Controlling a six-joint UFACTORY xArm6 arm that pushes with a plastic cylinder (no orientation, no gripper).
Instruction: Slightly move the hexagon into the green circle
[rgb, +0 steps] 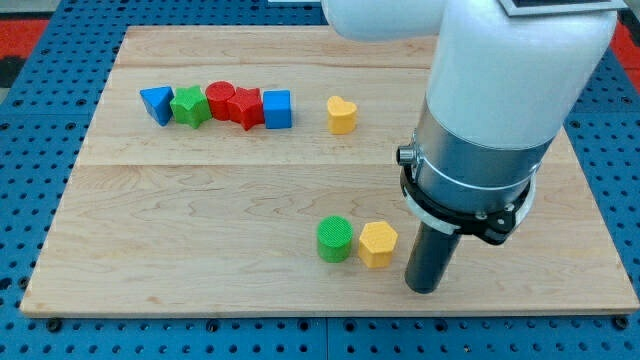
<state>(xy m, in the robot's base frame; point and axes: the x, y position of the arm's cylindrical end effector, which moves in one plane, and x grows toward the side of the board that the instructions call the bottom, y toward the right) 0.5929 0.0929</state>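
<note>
The yellow hexagon (378, 244) lies near the board's bottom edge, touching or almost touching the green circle (335, 239) on its left. My tip (423, 287) rests on the board just right of the hexagon and slightly lower, a small gap away from it. The arm's white and grey body rises above the tip and covers the board's right part.
A row of blocks lies at the upper left: blue triangle (157, 103), green star (190, 106), red circle (221, 99), red star (245, 108), blue cube (277, 108). A yellow heart (342, 115) sits to their right. The wooden board (180, 230) ends just below my tip.
</note>
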